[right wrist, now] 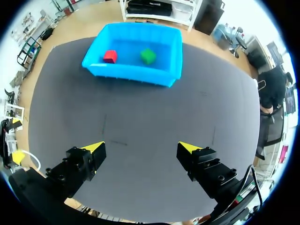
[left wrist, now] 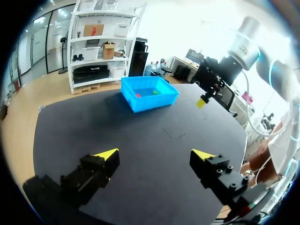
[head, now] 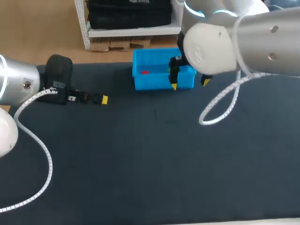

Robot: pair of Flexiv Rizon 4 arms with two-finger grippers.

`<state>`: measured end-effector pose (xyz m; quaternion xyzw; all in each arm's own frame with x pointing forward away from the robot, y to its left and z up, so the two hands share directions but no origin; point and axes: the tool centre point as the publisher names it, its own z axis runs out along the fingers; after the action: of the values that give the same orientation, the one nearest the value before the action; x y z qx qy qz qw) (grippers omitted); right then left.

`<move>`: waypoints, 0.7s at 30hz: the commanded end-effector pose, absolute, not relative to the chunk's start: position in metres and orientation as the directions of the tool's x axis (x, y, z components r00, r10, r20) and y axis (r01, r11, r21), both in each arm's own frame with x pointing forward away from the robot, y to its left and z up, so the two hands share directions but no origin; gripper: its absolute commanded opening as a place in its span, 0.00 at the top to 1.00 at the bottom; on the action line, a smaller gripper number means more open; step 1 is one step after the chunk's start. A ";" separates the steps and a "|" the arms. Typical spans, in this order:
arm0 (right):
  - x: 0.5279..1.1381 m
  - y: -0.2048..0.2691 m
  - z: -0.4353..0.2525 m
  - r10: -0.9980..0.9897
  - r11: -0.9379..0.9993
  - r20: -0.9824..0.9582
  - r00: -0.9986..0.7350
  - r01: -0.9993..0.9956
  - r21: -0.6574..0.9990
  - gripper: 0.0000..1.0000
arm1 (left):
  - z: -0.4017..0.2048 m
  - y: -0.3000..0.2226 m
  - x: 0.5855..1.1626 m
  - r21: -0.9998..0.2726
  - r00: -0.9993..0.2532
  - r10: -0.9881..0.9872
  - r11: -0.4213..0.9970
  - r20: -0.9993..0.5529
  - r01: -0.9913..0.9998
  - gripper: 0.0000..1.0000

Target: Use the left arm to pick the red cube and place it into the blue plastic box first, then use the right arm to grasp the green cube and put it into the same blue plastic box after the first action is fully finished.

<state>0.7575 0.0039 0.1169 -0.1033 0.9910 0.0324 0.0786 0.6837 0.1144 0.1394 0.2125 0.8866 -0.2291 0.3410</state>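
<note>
Since the red cube (right wrist: pixel 110 56) and green cube (right wrist: pixel 148 56) both lie in the blue box (right wrist: pixel 131 75), with your right gripper (right wrist: pixel 141 147) and left gripper (left wrist: pixel 155 154) open and empty, watch the right one near the box: a careless pull-back could knock its wall.

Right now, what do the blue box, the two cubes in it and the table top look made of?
Blue box: plastic by the look, thin moulded walls, rounded rim, slight sheen.
Red cube and green cube: solid colour, matt; wood, foam or plastic, I cannot tell.
Table top: dark matt covering, probably cloth or rubber mat, no glare.
</note>
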 end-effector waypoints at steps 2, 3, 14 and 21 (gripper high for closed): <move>0.733 -0.007 0.116 -0.101 0.977 -0.675 -0.730 -0.201 0.071 0.00 | 0.138 0.115 0.684 -0.265 -0.673 0.218 0.801 -0.707 0.537 0.00; 0.732 -0.008 0.116 -0.095 0.974 -0.686 -0.721 -0.208 0.084 0.00 | 0.138 0.115 0.684 -0.265 -0.673 0.218 0.801 -0.707 0.537 0.00; 0.730 -0.011 0.115 -0.088 0.974 -0.678 -0.730 -0.204 0.093 0.00 | 0.138 0.115 0.684 -0.265 -0.673 0.218 0.801 -0.707 0.537 0.00; 0.730 -0.011 0.115 -0.088 0.974 -0.678 -0.730 -0.204 0.093 0.00 | 0.138 0.115 0.684 -0.265 -0.673 0.218 0.801 -0.707 0.537 0.00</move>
<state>0.7356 -0.0096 0.1155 -0.0952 0.9793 0.0648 0.1667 0.6837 0.1144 0.1394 0.2125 0.8866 -0.2291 0.3410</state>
